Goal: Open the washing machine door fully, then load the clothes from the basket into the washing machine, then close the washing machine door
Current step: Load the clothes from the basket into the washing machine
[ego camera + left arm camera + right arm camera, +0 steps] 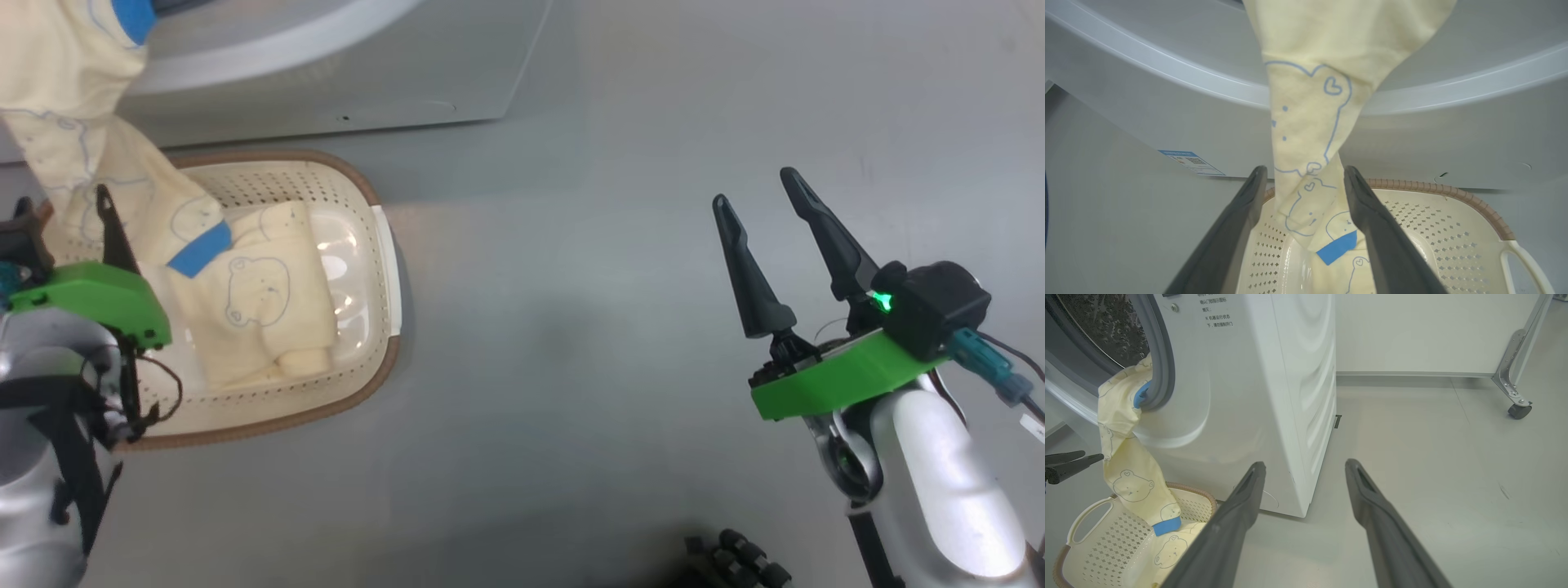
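The washer (1241, 416) is seen standing on the floor (571, 367), its opening uncovered so that the drum (1106, 326) and the grey gasket (1163, 355) are exposed. The clothes are found in two places. One garment (1126, 469) is draped over the lower lip of the opening. Its upper end is lodged against the gasket, and its lower end, marked by a blue patch (1166, 526), is hung down into the basket (269, 181). The basket is set on the floor just before the washer's front. A second garment (269, 302) is laid folded in the bottom of the basket, a bear outline turned upward. The left hand (1304, 169) is poised at the basket's left side with its fingers spread wide. In the left wrist view the hanging garment is seen through the gap between them, and nothing is clamped. In the right wrist view its fingertips are seen just beside the garment, and whether the cloth is touched cannot be told. The right hand (753, 188) is poised well apart from the basket, over bare floor to the right, its fingers wide apart and nothing gripped. A blue-edged label (1190, 161) is stuck low on the washer's front.
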Controlling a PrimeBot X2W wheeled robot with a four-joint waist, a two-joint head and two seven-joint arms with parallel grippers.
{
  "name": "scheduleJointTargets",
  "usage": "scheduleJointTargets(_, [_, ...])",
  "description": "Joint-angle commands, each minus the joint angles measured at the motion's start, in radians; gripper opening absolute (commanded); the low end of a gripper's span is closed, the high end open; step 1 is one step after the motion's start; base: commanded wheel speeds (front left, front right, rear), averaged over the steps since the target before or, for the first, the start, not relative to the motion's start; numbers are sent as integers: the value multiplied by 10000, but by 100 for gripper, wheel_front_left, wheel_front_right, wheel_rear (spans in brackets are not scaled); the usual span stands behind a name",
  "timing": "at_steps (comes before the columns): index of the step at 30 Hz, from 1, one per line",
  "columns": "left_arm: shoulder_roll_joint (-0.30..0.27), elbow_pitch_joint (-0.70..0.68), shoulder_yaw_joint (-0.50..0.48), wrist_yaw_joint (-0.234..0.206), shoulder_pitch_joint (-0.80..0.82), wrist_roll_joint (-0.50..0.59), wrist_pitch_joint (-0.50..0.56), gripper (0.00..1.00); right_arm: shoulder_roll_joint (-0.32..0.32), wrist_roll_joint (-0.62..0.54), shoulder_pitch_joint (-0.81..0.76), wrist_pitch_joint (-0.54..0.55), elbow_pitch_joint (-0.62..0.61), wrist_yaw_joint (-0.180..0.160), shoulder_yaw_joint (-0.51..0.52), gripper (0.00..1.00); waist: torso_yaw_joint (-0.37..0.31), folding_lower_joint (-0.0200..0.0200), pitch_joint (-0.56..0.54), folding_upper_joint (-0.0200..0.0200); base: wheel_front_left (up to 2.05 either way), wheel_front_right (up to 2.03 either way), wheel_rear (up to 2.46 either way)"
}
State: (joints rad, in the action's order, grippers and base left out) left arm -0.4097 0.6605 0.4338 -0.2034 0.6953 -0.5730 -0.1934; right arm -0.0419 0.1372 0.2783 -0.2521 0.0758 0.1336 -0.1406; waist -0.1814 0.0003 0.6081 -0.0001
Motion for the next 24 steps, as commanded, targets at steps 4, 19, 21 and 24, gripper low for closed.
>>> scheduleJointTargets(4, [-701, 743, -488, 190, 817, -20, -98, 100, -83, 168, 238, -95, -369, -29, -277, 100, -427, -3, 744, 1, 0, 0, 0])
scheduleJointTargets(19, [-622, 2898, -511, 954, 2228, -208, -263, 0, -83, 361, 498, -96, -381, -29, -387, 100, -543, -3, 1129, 1, 0, 0, 0])
scheduleJointTargets(21, [-556, 3007, -450, 1104, 2310, -224, -251, 0, -83, 372, 510, -96, -379, -29, -385, 100, -523, -3, 1119, 1, 0, 0, 0])
scheduleJointTargets(24, [-416, 3058, -317, 1322, 2370, -230, -197, 0, -83, 390, 495, -97, -373, -29, -371, 100, -485, -3, 1065, 1, 0, 0, 0])
